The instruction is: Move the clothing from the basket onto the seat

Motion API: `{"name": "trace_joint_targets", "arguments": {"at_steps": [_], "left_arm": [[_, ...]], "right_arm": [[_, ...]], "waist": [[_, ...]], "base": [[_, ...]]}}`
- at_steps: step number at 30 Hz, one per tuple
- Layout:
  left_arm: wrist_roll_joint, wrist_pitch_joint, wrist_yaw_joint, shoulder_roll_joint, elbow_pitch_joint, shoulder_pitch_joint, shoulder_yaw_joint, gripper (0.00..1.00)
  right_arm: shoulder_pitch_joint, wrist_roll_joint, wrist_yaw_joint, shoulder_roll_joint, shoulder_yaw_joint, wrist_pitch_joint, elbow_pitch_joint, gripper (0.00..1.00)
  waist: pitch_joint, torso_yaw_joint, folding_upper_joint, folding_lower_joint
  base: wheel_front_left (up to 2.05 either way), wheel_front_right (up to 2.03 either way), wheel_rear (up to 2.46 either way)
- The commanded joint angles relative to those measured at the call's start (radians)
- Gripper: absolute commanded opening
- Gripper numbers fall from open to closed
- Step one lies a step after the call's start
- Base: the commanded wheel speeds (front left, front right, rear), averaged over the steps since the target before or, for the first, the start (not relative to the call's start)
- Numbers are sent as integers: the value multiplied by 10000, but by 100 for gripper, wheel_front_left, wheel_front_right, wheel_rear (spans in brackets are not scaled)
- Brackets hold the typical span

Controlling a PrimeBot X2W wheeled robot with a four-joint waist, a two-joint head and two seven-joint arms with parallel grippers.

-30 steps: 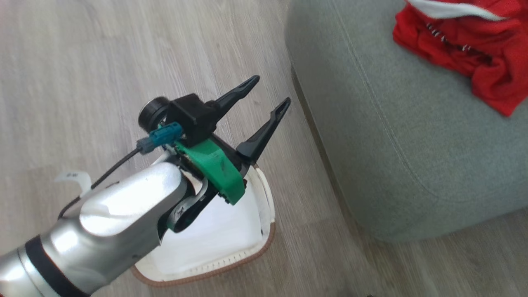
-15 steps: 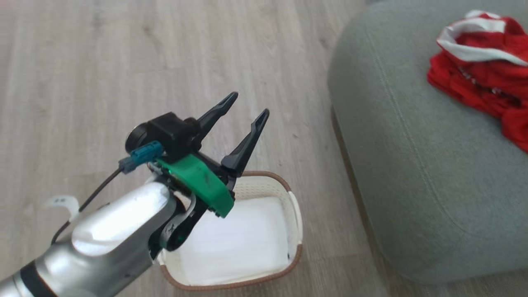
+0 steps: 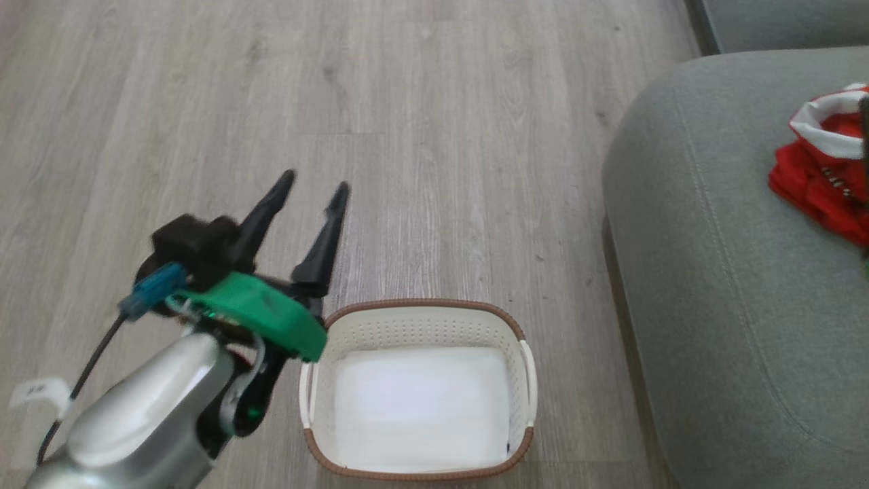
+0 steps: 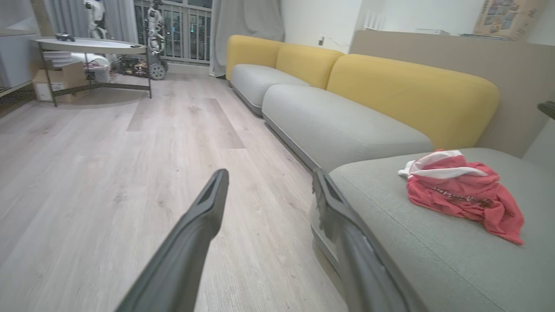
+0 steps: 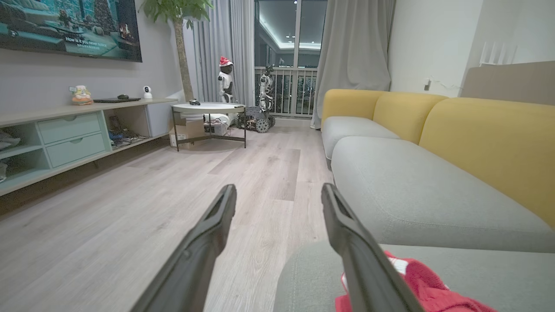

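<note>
Items as I log them from the remote station:

- Floor (image 3: 434, 136): pale wood-look planks, matte and lightly grained.
- Seat (image 3: 713, 305): grey-green woven fabric with a rounded edge and one stitched seam. Yellow backrests (image 4: 412, 86) stand behind it.
- Basket (image 3: 421, 304): cream plastic, a rounded rectangle with perforated walls, a brown woven-look rim and white handles. It stands on the floor near the seat, not touching it, with its smooth white bottom showing.
- Clothing (image 3: 825, 183): crumpled red cloth with white trim, heaped on the seat. I cannot tell whether it is one garment or two.
- Left gripper (image 3: 315, 182): dark tapered fingers spread apart, empty, over the floor just left of the basket.
- Right gripper (image 5: 278, 188): fingers likewise spread, empty, above the seat and close to the clothing.
</note>
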Motion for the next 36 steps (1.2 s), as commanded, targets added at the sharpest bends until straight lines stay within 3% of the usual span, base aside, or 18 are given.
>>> {"name": "trace_joint_targets", "arguments": {"at_steps": [1, 8, 14, 22, 36], "left_arm": [[204, -124, 149, 361, -311, -15, 953, 100], [1068, -125, 338, -160, -280, 1561, 2578, 100], [1784, -125, 83, -692, -234, 2996, 3904, 100], [3329, -125, -349, -1097, -82, 4062, 4820, 100], [4896, -126, -2098, -2750, 1235, 4991, 6388, 100]], "right_arm": [[477, -507, -4, 145, -363, -159, -654, 100], [2046, -1756, -4, 2141, -1320, -396, -1677, 100], [3006, -2048, -4, 3325, -1620, -753, -2049, 100], [3788, -2172, -4, 3936, -1245, -1130, -2145, 100], [3966, -2888, -4, 4477, -389, -1439, -1385, 100]], "waist": [[-4, 154, -1, 1], [-78, 412, -1, 1], [-394, 492, -1, 1], [-604, 556, -1, 1], [-728, 418, -1, 1]], "base": [[0, 0, 0], [0, 0, 0], [0, 0, 0], [0, 0, 0], [0, 0, 0]]}}
